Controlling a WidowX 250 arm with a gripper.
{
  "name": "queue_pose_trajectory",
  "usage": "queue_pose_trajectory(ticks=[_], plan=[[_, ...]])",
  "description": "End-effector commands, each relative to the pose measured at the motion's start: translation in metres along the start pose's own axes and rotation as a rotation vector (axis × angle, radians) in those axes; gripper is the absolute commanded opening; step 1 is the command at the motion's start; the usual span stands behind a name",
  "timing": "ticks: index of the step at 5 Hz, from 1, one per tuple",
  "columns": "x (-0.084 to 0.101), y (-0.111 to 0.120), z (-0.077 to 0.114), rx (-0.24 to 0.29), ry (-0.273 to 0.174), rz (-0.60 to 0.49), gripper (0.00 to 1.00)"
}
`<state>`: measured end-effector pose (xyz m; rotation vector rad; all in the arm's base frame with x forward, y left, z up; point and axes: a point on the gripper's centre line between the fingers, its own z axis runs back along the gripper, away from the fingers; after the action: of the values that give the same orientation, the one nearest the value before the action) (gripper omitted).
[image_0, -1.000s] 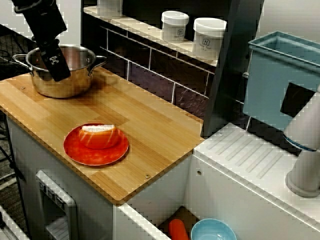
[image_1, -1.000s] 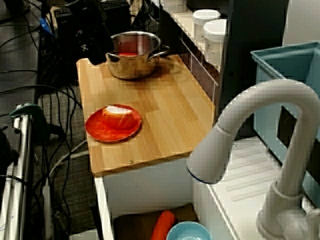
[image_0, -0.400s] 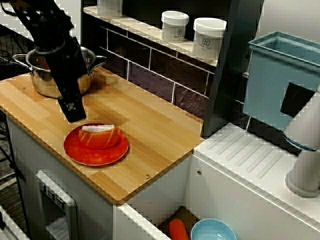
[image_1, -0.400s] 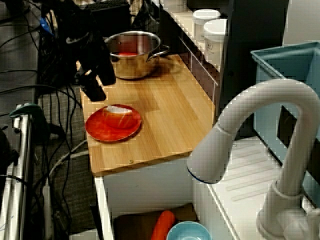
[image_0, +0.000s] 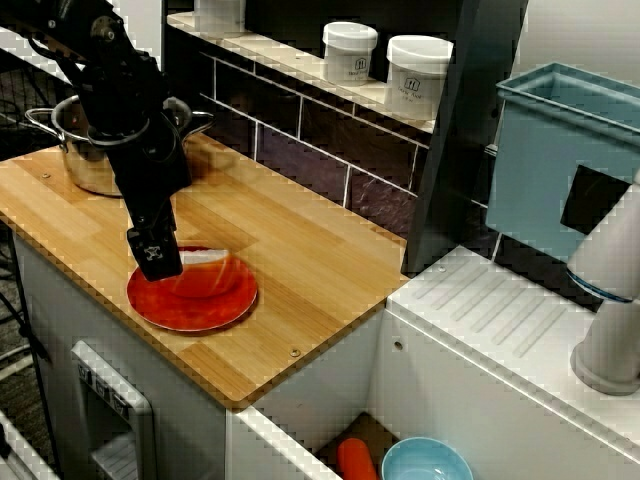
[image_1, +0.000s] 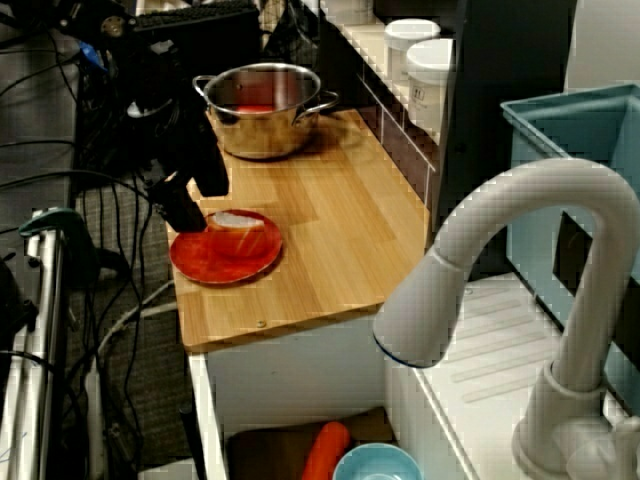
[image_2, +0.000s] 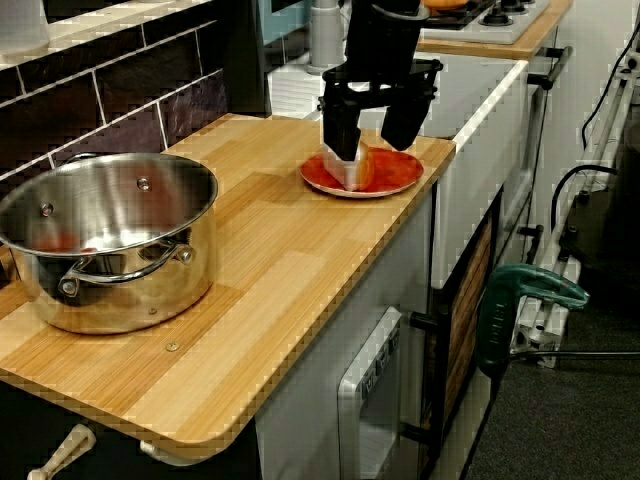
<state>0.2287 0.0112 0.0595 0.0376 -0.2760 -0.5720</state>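
A red plate lies near the front edge of the wooden counter. On it sits an orange food piece with a white face. My gripper hangs just over the plate's side nearest the pot. In the view along the counter its two black fingers stand apart, one on each side above the piece, so it is open and holds nothing. A steel pot with something red inside stands at the counter's far end.
White jars line the tiled ledge behind the counter. A blue bin and a white faucet stand by the sink, which holds a carrot and a blue bowl. Cables hang beside the counter.
The arm has swung from the pot across the counter and come down over the red plate. The plate, the food piece and the pot have stayed where they were.
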Motion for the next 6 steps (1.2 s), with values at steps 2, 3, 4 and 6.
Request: queue_pose_trajectory(ticks=[2,3,4,6], plan=[[0.006,0.009,0.004,0.010,-0.022,0.007,1.00],[0.010,0.013,-0.002,0.015,-0.018,0.007,1.00],[0.013,0.013,-0.005,0.011,-0.014,0.007,1.00],[0.014,0.010,-0.010,0.000,0.001,0.006,1.00]])
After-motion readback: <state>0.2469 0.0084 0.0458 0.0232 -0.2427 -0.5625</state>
